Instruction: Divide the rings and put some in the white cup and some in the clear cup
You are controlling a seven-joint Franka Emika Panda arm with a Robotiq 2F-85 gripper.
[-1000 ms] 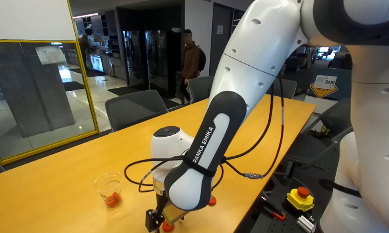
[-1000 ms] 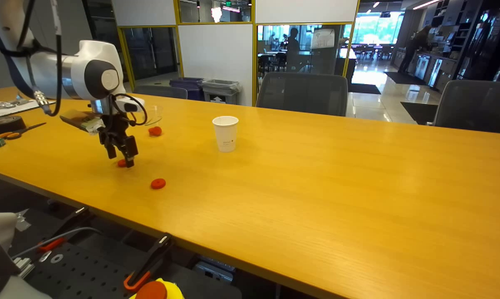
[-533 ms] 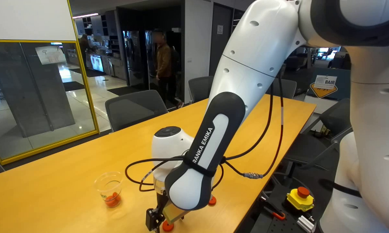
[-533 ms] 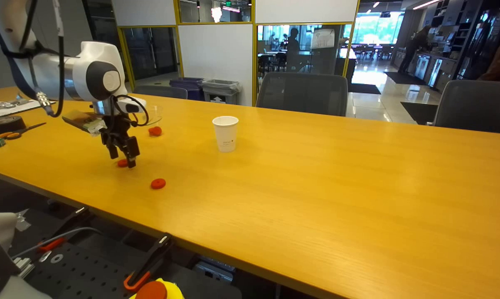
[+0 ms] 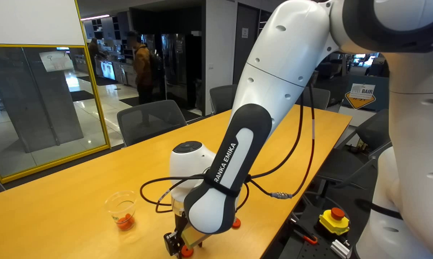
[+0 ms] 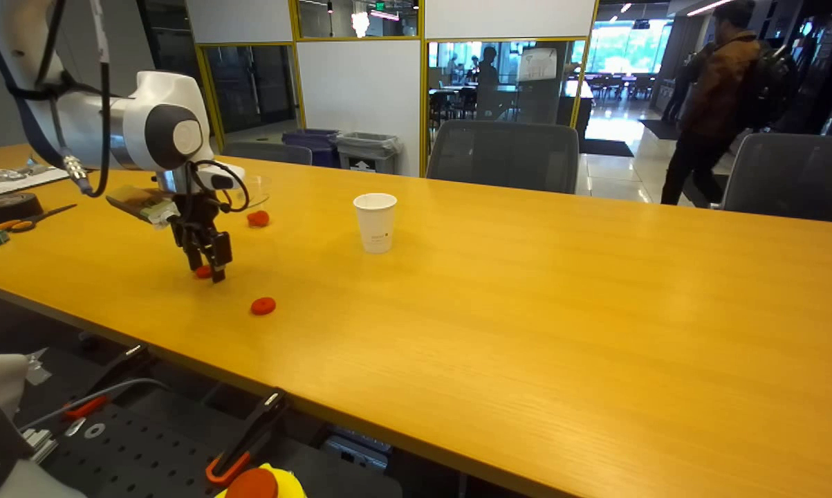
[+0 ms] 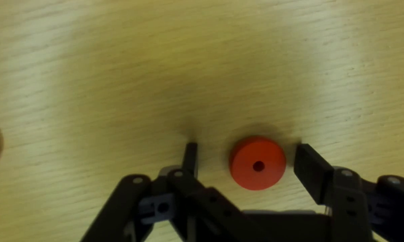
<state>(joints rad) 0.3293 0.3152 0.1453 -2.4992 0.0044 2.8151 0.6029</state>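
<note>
Wooden table (image 6: 526, 311): near the red ring (image 7: 258, 174), another ring (image 6: 263, 306) and clear cup (image 5: 120, 211) (rings (image 5: 125, 223) inside).
Half-spread gripper (image 7: 246, 148) jaws around the red ring, gaps both sides.

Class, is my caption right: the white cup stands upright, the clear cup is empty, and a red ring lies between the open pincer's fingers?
Not quite: the clear cup is not empty; an exterior view shows red rings inside it. The rest stands.
</note>
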